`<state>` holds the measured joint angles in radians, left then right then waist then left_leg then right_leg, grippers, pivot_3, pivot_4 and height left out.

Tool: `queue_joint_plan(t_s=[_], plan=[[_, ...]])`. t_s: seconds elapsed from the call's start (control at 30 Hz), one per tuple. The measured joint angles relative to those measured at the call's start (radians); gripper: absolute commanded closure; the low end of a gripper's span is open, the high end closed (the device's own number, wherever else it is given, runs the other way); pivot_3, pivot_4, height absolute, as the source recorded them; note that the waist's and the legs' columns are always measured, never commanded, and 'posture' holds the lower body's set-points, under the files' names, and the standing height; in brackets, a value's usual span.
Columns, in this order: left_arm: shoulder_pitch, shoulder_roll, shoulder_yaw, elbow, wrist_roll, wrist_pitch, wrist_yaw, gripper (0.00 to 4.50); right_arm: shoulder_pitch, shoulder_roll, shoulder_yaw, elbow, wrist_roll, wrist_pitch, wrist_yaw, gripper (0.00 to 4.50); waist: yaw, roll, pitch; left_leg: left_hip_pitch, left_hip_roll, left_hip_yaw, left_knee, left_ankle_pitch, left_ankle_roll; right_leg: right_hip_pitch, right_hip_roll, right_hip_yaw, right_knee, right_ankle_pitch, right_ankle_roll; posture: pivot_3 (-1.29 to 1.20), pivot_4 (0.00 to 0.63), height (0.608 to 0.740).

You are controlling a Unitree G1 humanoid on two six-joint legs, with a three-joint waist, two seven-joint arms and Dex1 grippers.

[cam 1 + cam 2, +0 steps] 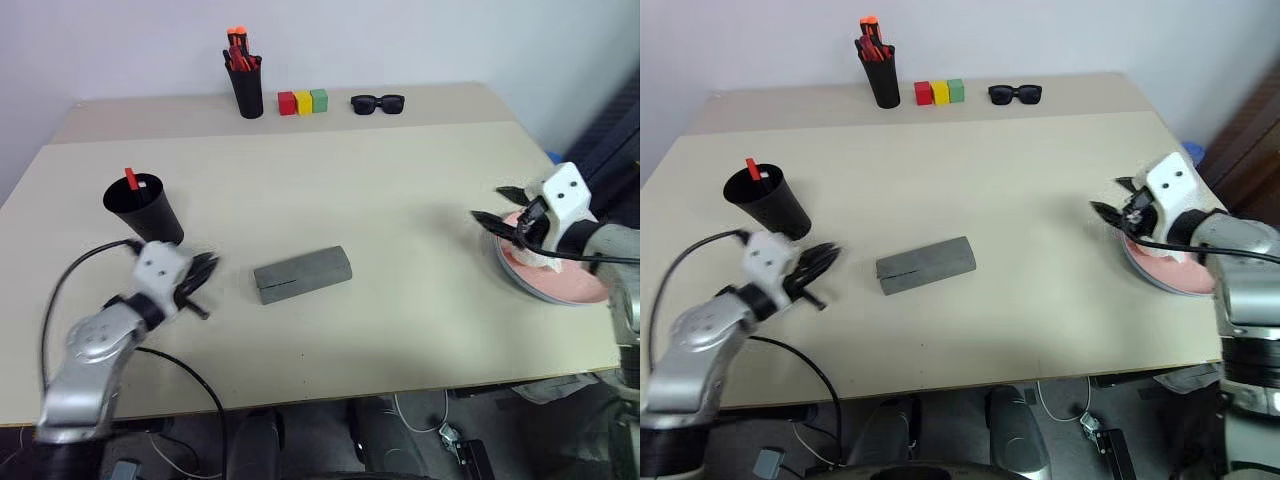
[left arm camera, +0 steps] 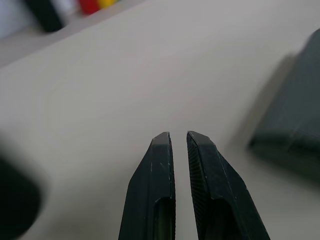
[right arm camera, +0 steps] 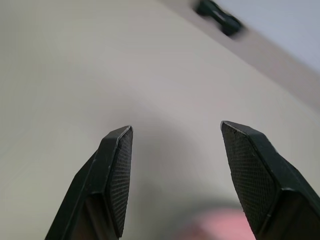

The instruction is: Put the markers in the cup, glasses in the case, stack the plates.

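Note:
The black cup stands at the left of the table with a red marker sticking out of it. My left gripper is shut and empty, just right of the cup and left of the grey case, which lies closed mid-table. In the left wrist view the shut fingers point over bare table, with the case beside them. My right gripper is open and empty at the left edge of the pink plate. A pale bluish rim shows under that plate. The glasses are in view.
At the table's far edge stand a black pen holder with orange-capped pens, three coloured blocks and black sunglasses. A black cable loops off my left arm near the front edge.

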<state>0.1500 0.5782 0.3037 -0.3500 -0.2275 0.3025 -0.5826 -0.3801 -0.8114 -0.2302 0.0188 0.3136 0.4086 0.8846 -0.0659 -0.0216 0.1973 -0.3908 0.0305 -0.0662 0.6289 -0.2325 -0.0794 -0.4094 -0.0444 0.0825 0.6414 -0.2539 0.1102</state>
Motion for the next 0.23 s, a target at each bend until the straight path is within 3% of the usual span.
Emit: queue_joint_plan(t_s=[0.23], plan=[[0.111, -0.012, 0.109, -0.069, -0.017, 0.001, 0.04, 4.03, -0.03, 0.009, 0.1, 0.075, 0.027, -0.017, 0.126, 1.69, 0.023, 0.0, 0.0, -0.001, 0.0, 0.001, 0.001, 0.0, 0.0, 0.003, -0.002, 0.0, -0.01, 0.001, -0.002, 0.0, 0.15, 0.74]])
